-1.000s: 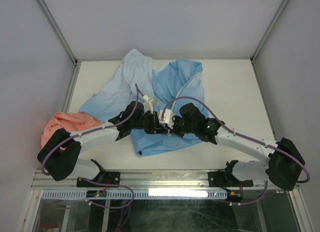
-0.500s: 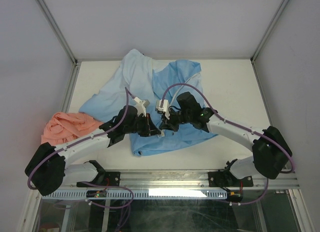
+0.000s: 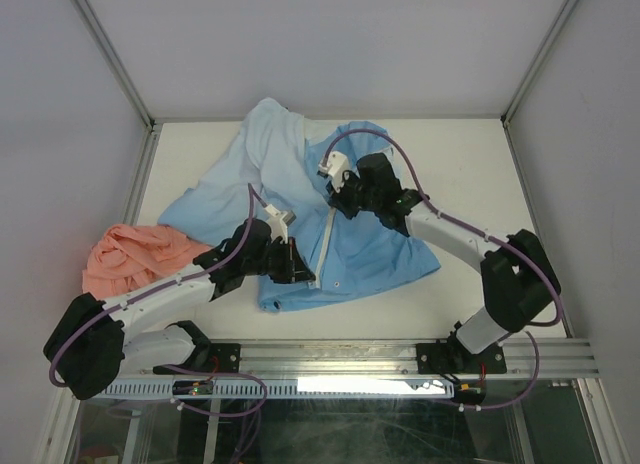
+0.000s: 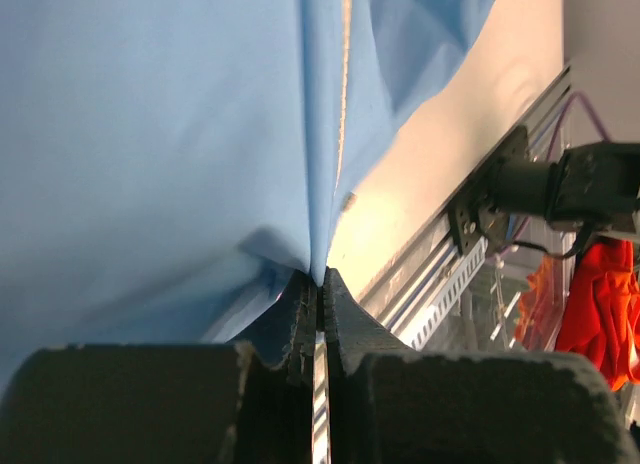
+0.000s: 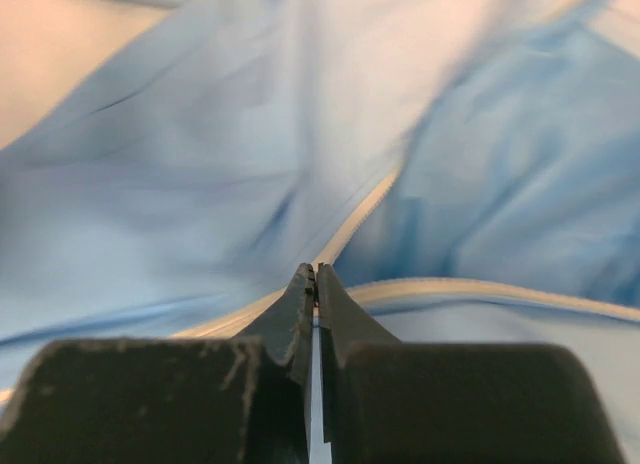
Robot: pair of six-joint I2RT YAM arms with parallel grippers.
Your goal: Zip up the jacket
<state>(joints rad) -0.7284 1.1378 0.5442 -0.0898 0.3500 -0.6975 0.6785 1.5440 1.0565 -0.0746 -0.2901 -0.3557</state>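
The light blue jacket lies spread on the table. Its white zipper runs as a straight joined line from the hem up to my right gripper. My left gripper is shut on the jacket's bottom edge at the foot of the zipper. In the left wrist view the fabric is pulled taut from the tips and the zipper runs away from them. My right gripper is shut at the point where the two zipper tapes meet, seen in the right wrist view. The pull itself is hidden between the tips.
A salmon-pink garment lies bunched at the left edge of the table. Paler lining and a sleeve lie toward the far left. The metal rail runs along the near edge, with enclosure walls on both sides.
My right gripper has moved away from the left one toward the far side along the zipper, leaving a straight white joined line behind it. The left gripper has stayed clamped near the hem.
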